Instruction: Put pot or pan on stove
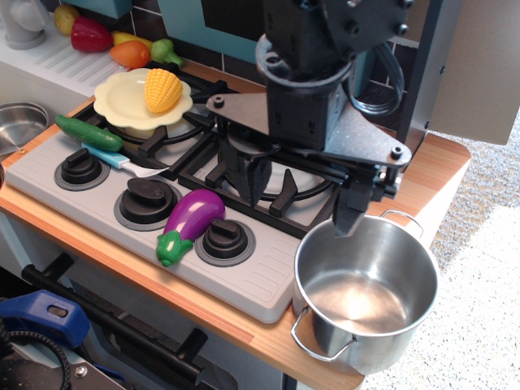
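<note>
1. My gripper point(302, 188) hangs over the right burner of the stove point(106, 203). One finger point(252, 175) points down onto the black grate, and the other finger point(351, 213) reaches down just at the rim of the pot point(366, 296).
2. My fingers are spread wide apart and they hold nothing between them.
3. The pot stands at the right end of the wooden counter point(426, 183), just beside the right edge of the stove. It is upright, and part of its base seems to go over the counter edge. One wire handle is toward the front and one toward the back.
4. On the stove lie a purple eggplant point(191, 221) between two knobs, a green cucumber point(88, 132), and a light blue knife point(118, 160).
5. A pale yellow plate point(122, 106) sits on the left grate with a yellow corn point(162, 89) on it.
6. A steel bowl point(18, 123) is at the left edge of the view.
7. I can read no writing, label or brand on any of these things.
</note>
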Controlling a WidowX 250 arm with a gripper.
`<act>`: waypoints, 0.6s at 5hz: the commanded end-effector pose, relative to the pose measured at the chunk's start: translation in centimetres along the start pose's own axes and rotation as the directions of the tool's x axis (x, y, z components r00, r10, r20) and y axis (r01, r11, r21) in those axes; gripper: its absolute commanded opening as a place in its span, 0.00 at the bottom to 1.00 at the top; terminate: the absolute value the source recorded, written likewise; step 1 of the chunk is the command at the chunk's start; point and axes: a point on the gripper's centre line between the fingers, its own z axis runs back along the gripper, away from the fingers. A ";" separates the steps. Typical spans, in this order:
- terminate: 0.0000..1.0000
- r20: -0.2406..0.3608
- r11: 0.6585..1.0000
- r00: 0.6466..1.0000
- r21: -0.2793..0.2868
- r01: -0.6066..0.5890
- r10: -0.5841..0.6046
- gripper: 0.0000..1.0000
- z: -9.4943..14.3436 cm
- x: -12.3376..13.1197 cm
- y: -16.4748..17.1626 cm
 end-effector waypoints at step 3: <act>0.00 0.041 0.999 0.999 -0.044 -0.010 0.011 1.00 -3.0 0.5 0.2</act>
